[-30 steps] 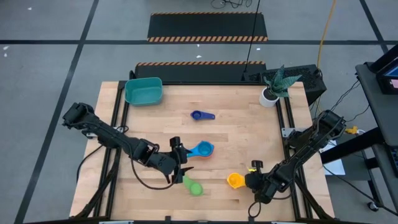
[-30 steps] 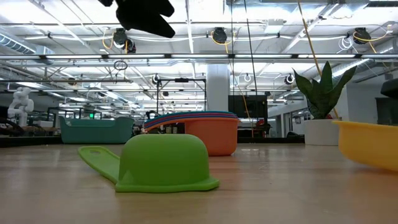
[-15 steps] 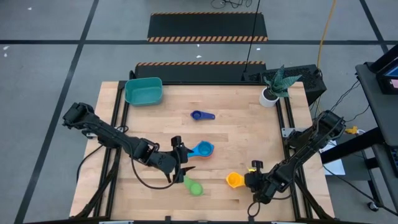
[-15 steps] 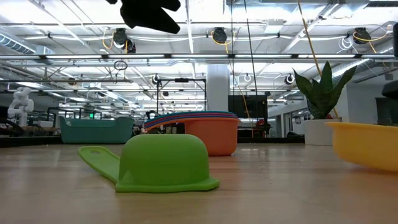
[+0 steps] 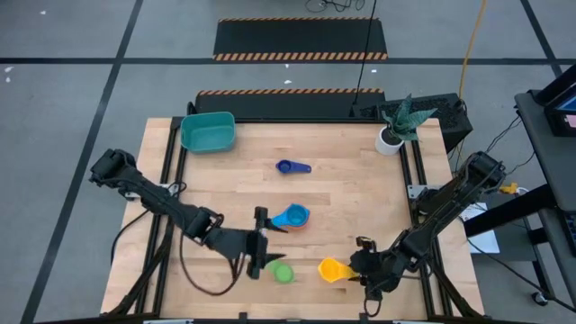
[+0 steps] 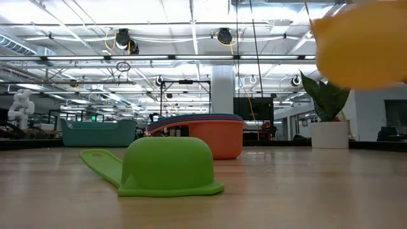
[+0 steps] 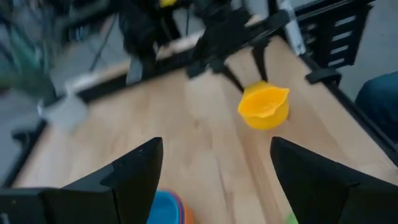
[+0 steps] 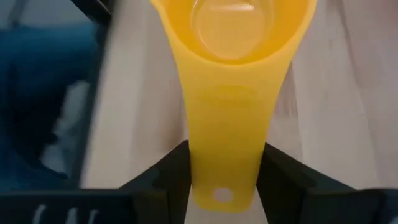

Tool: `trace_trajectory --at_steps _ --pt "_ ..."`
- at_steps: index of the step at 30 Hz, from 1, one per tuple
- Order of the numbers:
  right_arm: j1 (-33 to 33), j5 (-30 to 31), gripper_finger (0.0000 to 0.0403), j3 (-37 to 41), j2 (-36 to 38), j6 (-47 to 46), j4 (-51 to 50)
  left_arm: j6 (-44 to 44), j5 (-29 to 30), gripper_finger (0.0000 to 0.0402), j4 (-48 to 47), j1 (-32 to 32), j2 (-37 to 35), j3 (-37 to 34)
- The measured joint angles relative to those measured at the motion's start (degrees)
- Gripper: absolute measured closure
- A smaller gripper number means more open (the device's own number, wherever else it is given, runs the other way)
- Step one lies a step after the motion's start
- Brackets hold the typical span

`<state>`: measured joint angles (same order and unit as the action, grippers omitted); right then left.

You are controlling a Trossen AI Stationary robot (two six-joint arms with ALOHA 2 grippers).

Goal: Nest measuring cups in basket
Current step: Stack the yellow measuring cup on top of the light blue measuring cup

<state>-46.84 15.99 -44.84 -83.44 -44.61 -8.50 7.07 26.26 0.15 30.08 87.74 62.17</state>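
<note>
The right gripper (image 5: 360, 265), jaws pinching the yellow cup's (image 5: 331, 269) handle, has just lifted it beside the green cup (image 5: 281, 272), ready for nesting; the left gripper (image 5: 262, 252) hovers with jaws spread.

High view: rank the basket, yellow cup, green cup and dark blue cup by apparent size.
1. Basket, clearly largest.
2. Yellow cup, held by the right hand.
3. Green cup and dark blue cup: too alike to rank.
</note>
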Motion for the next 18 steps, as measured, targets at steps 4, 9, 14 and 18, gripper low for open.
trace_trajectory --at_steps 4,9,14,18 --pt "2.0 -0.9 0.0270 0.0 2.8 4.4 4.0 8.5 2.0 0.0128 4.5 2.9 0.0 0.0" --pt "5.3 -4.9 0.0274 0.0 3.9 11.7 9.6 17.7 3.6 0.0167 7.6 5.7 0.0 0.0" --pt "8.3 -8.8 0.0264 0.0 3.9 15.7 15.6 21.3 4.0 0.0198 9.5 6.6 1.1 0.0" --pt "9.7 -8.8 0.0267 0.0 3.9 15.7 17.4 26.8 4.0 0.0211 15.3 6.7 4.6 0.0"
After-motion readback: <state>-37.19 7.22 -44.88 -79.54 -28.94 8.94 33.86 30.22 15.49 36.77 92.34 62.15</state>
